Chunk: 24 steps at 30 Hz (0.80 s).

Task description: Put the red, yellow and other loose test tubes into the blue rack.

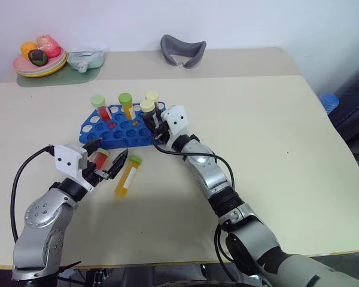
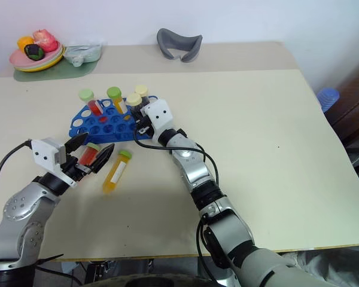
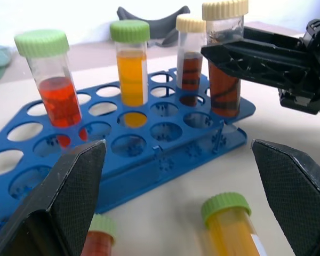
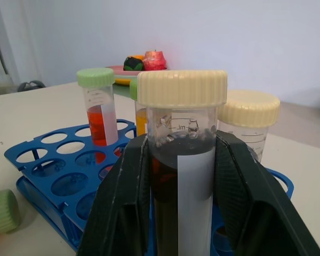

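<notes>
- Right pincer point(image 4: 178, 213) clamped on a dark-brown tube point(image 4: 180, 176) with pale-yellow cap and white label, upright at the near right end of the blue rack point(image 1: 122, 128); from the right wrist view, lower part of the tube cut off, so seating in a hole cannot be told.
- Same tube seen from the left wrist view with its foot down among the rack's end holes, black fingers point(image 3: 266, 58) crossing its middle.
- Already upright in the rack: red tube point(image 1: 100, 107) with light-green cap, yellow-orange tube point(image 1: 127, 104) with green cap, second dark-brown tube point(image 1: 152, 98) with pale-yellow cap.
- Left pincer point(image 1: 107, 159) spread wide, gripping nothing, just in front of the rack.
- Between its fingers, a loose red tube point(image 1: 100, 158) lying on the surface point(image 1: 275, 149), partly hidden by the fingers in the head views; cap and a sliver of liquid alone visible at the left wrist view's edge.
- Just beside it, a loose yellow-orange tube point(image 1: 127, 176) with green cap, lying flat and whole in the head views, cut off below the cap in the left wrist view.
- Far off on the surface: grey curved tray point(image 1: 182, 51), plate of food point(image 1: 39, 60), details hard to make out.
</notes>
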Motion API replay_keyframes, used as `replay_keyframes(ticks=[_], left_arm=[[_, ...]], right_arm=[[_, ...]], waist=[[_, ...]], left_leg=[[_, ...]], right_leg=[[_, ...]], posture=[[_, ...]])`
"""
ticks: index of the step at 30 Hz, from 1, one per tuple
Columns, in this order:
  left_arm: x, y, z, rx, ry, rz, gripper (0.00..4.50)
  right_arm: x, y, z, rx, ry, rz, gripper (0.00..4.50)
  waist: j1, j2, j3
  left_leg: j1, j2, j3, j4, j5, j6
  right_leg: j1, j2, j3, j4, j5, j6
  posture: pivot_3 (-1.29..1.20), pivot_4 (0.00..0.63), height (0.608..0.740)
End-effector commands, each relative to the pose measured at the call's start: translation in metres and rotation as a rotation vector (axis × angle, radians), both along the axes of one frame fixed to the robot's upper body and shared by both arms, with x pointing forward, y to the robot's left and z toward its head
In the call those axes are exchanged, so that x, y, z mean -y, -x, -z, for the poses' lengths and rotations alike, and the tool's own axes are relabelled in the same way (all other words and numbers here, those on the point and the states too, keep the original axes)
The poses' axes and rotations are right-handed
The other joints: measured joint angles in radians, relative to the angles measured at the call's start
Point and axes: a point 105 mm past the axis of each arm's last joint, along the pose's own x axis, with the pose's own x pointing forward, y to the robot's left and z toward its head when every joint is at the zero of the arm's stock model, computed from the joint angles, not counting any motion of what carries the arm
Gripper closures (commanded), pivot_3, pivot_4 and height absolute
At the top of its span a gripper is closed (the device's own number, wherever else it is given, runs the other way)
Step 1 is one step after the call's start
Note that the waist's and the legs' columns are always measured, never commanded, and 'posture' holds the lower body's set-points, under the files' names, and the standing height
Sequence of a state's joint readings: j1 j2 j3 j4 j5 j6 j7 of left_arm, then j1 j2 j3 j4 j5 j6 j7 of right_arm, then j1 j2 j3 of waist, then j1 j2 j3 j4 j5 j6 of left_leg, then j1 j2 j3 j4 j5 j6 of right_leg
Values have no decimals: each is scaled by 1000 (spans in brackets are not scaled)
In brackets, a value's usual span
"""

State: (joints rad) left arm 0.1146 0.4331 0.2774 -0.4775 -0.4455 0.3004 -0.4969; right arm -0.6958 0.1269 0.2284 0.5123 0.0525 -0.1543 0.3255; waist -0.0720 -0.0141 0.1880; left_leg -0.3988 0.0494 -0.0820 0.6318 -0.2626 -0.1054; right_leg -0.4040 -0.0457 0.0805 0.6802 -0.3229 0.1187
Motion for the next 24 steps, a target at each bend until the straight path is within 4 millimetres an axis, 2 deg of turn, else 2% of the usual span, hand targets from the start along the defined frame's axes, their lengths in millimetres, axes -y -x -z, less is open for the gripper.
replay_keyframes(ticks=[1,2,5,9,12,15,17,20,23,24], left_arm=[[6,4,-9,33,-14,21,0],[6,4,-9,32,-15,22,0],[8,4,-9,29,-18,26,0],[10,5,-9,23,-20,35,0],[12,5,-9,16,-33,46,0],[14,6,-15,11,-48,60,0],[14,7,-18,-4,-75,62,0],[11,8,-19,-54,-124,58,0],[11,9,-20,-104,-174,58,0],[12,8,-22,-137,-215,57,0]], right_arm=[[-11,5,-13,16,-51,-29,2938],[-11,6,-13,9,-55,-40,2938],[-11,9,-14,0,-78,-67,2033],[-4,7,-25,43,-111,-24,128],[4,8,-40,102,-127,-12,51],[21,10,-53,141,-143,1,51],[41,13,-58,159,-137,3,51],[66,19,-58,160,-72,-14,51],[88,27,-50,141,40,-44,51],[101,35,-43,123,116,-88,51]], waist=[[0,0,0],[0,0,0],[0,0,0],[0,0,0],[0,0,0],[1,0,0],[3,0,0],[6,0,0],[3,0,0],[1,0,0]], left_leg=[[0,0,0,0,0,0],[0,0,0,0,0,0],[0,0,0,0,0,0],[0,0,0,0,0,0],[0,0,0,0,0,0],[0,0,0,0,0,0],[0,0,0,0,0,0],[-1,0,0,0,0,0],[0,-1,0,0,0,0],[0,0,-1,0,0,0]], right_leg=[[0,0,0,0,0,0],[0,0,0,0,0,0],[0,0,0,0,0,0],[0,0,0,0,0,0],[0,0,0,0,0,0],[0,0,0,0,0,0],[0,0,0,0,0,0],[1,-1,0,-1,0,0],[1,0,0,-1,0,0],[1,0,0,-1,0,0]], posture=[[0,150,740],[0,150,740],[0,150,740],[0,150,740],[0,150,740],[0,150,740],[0,150,740],[0,150,740],[0,150,740],[0,150,740]])
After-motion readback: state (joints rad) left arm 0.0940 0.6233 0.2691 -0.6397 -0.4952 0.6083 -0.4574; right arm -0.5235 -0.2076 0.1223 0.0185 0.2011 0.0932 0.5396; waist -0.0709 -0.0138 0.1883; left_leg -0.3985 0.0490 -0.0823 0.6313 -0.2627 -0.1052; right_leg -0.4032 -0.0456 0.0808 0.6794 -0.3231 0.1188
